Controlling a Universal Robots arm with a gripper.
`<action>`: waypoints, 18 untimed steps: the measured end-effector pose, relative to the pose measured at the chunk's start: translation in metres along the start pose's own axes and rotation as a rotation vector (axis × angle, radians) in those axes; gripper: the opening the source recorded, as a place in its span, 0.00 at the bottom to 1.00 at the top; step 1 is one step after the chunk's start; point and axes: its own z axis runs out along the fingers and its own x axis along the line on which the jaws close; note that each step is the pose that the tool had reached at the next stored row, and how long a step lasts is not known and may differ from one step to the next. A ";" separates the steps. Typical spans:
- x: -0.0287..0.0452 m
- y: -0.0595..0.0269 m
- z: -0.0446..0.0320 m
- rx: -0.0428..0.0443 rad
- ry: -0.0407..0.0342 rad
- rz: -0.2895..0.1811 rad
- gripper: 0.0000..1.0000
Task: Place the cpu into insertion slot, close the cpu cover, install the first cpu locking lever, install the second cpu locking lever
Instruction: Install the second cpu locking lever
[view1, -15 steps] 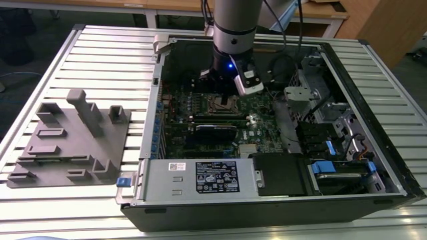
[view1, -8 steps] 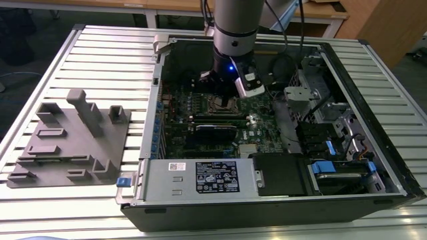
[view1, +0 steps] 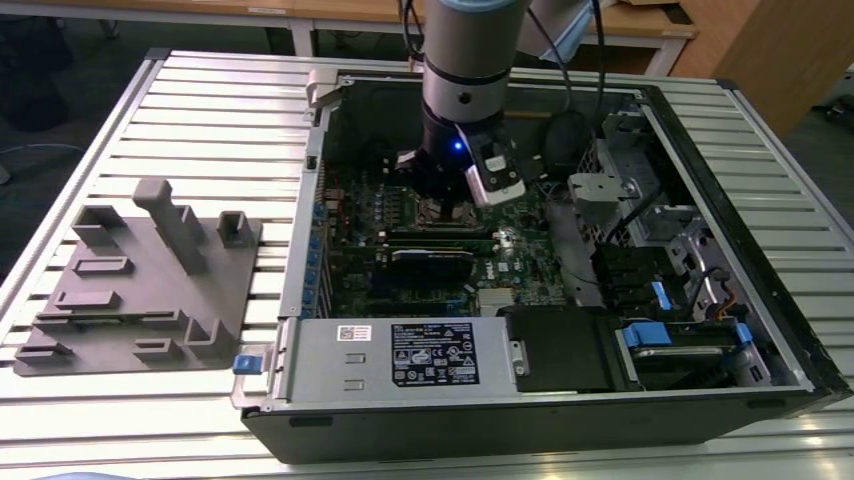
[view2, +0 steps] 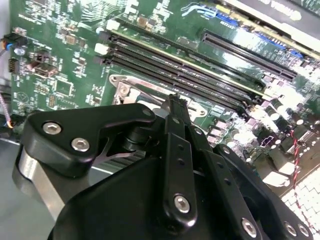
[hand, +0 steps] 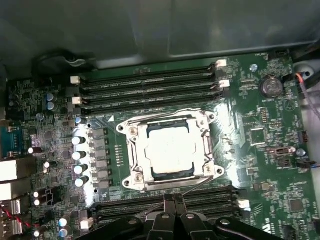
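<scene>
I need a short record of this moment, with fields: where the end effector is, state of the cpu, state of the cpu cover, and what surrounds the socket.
end effector: low over the green motherboard, at one edge of the insertion slot
cpu: seated in the socket, metal top visible
cpu cover: lying flat around the chip
surroundings: long black memory slots on two sides
enclosure: open computer case on a slatted table
</scene>
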 end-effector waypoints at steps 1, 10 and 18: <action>0.0018 -0.0005 0.0010 -0.0001 0.0000 0.000 0.11; 0.0121 -0.0050 0.0095 -0.0002 -0.0001 0.001 0.11; 0.0168 -0.0082 0.0144 0.0000 0.0000 0.001 0.11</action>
